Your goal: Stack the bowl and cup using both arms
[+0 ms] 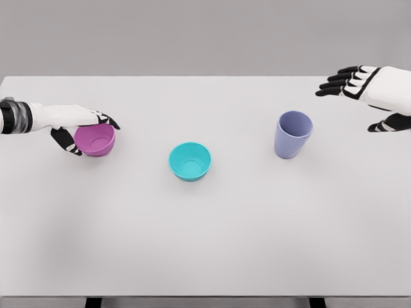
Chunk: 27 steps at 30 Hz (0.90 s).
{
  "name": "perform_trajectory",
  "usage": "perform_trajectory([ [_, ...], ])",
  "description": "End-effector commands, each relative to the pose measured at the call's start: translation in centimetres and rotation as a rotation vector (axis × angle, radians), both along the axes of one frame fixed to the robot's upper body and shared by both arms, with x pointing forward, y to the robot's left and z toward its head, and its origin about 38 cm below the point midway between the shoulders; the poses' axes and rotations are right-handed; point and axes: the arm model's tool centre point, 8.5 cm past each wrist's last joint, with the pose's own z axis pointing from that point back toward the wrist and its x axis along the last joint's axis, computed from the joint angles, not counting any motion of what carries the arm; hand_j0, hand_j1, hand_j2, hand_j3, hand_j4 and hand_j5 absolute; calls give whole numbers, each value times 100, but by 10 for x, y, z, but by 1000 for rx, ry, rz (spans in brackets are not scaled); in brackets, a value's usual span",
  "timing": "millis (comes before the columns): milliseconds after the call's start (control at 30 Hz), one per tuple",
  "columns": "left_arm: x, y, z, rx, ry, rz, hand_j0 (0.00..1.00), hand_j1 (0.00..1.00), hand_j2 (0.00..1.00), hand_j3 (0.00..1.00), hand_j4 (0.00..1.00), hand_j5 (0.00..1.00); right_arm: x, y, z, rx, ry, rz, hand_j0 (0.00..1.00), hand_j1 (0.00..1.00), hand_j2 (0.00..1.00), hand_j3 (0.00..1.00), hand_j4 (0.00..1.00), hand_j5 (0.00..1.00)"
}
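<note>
A pink bowl (pixel 96 140) sits upright at the left side of a white worktop (pixel 205 244), clasped by the robot's left hand (pixel 82 128), whose black-tipped fingers (pixel 108 119) curl over the bowl's far rim while the thumb presses against its near left wall. The white forearm reaches in from the picture's left edge, lying low along the worktop.

Near the middle of the worktop stands a teal bowl (pixel 190 161), upright and open, its inside visible from above. It is well apart from the pink bowl and touches nothing.

To the right of the teal bowl, and a little farther back, a lavender cup (pixel 293 134) stands on its base, its mouth tilted slightly toward the camera's view, free of any contact.

The right hand (pixel 363 93) hovers above the far right corner of the worktop, palm turned inward, its fingers (pixel 337 83) stretched out and spread toward the left with the thumb held apart below. It grips nothing and is clear of the cup, which stands near it toward the lower left.

A plain grey wall fills the background behind the worktop.
</note>
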Motion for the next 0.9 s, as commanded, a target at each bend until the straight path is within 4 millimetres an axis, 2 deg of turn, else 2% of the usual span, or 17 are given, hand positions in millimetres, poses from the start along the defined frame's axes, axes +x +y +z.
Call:
perform_trajectory([
  [0, 0, 0, 1, -7, -1, 4, 78, 78, 78, 78, 78, 78, 1, 9, -1, 22, -17, 14, 100, 100, 100, 100, 100, 100],
  [67, 1, 0, 2, -10, -4, 3, 75, 75, 75, 75, 75, 75, 1, 5, 3, 13, -25, 6, 100, 100, 100, 100, 100, 100],
  [133, 1, -2, 5, -15, -9, 0, 73, 73, 73, 73, 73, 73, -3, -9, 23, -25, -62, -26, 100, 100, 100, 100, 100, 100],
  [300, 0, -5, 10, -29, -18, -14, 70, 70, 70, 70, 70, 70, -6, -17, 33, -58, -75, -43, 100, 100, 100, 100, 100, 100],
  [467, -4, -26, 25, -37, -55, -87, 69, 69, 69, 69, 69, 69, -6, -17, 31, -54, -71, -43, 100, 100, 100, 100, 100, 100],
  [600, -14, -36, 42, -34, -92, -147, 69, 69, 69, 69, 69, 69, -6, -10, 6, -23, -20, -28, 100, 100, 100, 100, 100, 100],
  [767, -21, -51, 50, -44, -113, -199, 69, 69, 69, 69, 69, 69, -5, -12, 17, -27, -45, -33, 100, 100, 100, 100, 100, 100],
  [867, -23, -56, 52, -48, -119, -214, 69, 69, 69, 69, 69, 69, -4, -5, 7, -1, -32, -18, 100, 100, 100, 100, 100, 100],
])
